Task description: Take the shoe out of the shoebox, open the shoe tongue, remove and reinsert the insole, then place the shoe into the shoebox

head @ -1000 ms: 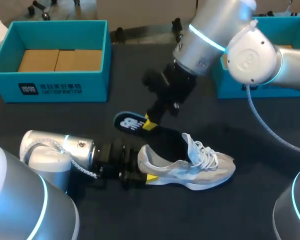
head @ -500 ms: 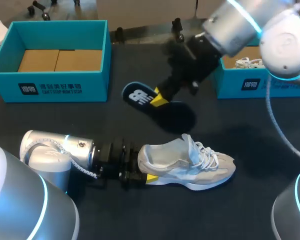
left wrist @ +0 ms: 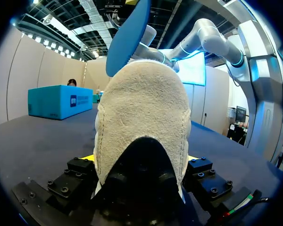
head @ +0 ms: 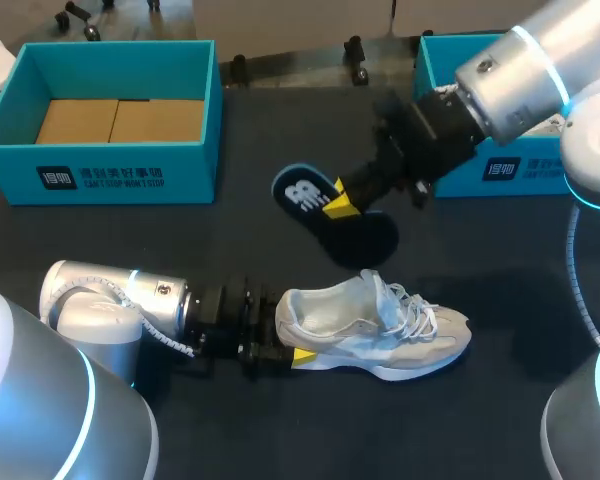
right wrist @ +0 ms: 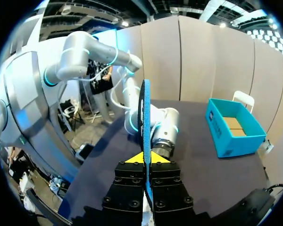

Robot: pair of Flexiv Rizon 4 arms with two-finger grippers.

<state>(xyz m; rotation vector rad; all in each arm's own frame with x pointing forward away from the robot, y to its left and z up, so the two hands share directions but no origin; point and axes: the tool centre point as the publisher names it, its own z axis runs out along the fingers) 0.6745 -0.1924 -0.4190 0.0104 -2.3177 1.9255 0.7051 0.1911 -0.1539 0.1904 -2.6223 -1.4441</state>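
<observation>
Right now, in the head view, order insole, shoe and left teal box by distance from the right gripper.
1. Insole, clamped in the right gripper.
2. Shoe, toward the robot's side.
3. Teal box, far left corner.

table [head: 280,140]: dark, matte | near middle: pale laced shoe [head: 380,330], upright on its sole, toe pointing right | far left: open teal box [head: 110,175], brown cardboard inside | far right: second teal box [head: 470,178], partly hidden
</observation>
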